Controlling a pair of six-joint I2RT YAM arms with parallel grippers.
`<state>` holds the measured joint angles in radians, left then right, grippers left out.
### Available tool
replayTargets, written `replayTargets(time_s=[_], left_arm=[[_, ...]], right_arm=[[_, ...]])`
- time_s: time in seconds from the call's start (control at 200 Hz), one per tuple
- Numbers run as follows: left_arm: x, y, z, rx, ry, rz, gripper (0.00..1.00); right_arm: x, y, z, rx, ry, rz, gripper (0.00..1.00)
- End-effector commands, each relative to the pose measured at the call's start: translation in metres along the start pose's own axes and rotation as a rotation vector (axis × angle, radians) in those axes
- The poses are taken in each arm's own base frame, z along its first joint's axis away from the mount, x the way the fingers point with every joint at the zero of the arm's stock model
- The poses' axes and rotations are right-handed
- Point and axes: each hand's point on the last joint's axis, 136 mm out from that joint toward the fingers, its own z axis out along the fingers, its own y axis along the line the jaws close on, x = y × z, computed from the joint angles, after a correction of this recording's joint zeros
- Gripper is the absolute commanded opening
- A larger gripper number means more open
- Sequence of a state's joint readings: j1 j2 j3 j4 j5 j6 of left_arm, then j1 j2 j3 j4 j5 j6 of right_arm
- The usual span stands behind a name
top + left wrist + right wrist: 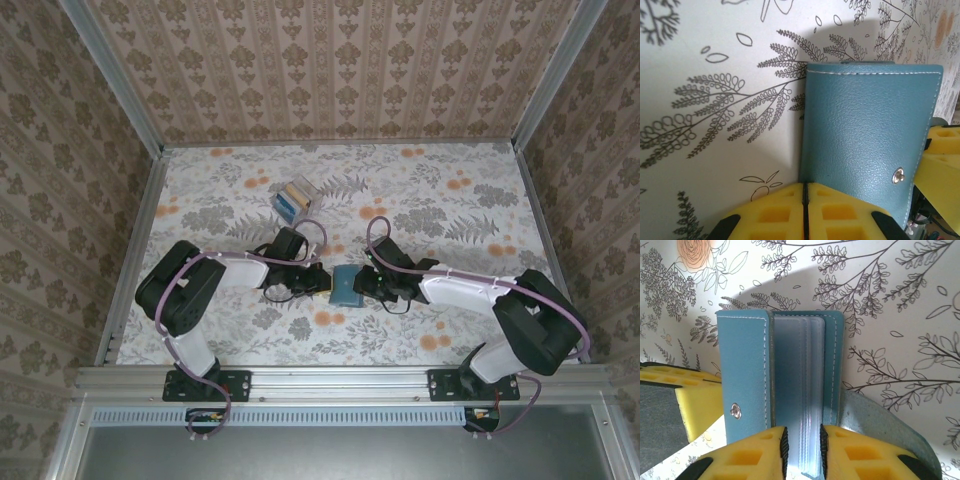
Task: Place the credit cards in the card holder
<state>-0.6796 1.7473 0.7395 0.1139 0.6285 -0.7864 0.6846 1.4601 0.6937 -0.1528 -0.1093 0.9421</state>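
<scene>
Item: your small, flat dark teal folding wallet, stitched edges, metal snap stud, sits between both grippers. At its left edge is your left gripper, yellow fingers pressed together. At its right, your right gripper is poised, still open, at its clear inner sleeves. Beyond it, leftward, a small clear plastic box holds blue and tan cards.

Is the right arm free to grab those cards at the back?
Probably not yet: the right fingers are poised at the card holder's inner sleeves. Otherwise, the path to the cards looks open.
</scene>
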Motion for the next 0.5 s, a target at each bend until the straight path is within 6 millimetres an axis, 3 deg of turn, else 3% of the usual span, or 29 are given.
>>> replayTargets(time_s=[0.0,0.19,0.495], left_arm=[[0.013,0.01,0.003,-0.051,0.015,-0.013,0.1],[0.013,0.009,0.004,-0.056,0.015,-0.011,0.1],[0.016,0.01,0.013,-0.045,0.042,-0.018,0.1]], right_arm=[[-0.006,0.002,-0.014,0.028,-0.027,-0.013,0.33],[-0.005,0.011,-0.012,-0.027,-0.022,-0.022,0.36],[0.0,0.023,0.012,-0.122,0.013,-0.018,0.43]])
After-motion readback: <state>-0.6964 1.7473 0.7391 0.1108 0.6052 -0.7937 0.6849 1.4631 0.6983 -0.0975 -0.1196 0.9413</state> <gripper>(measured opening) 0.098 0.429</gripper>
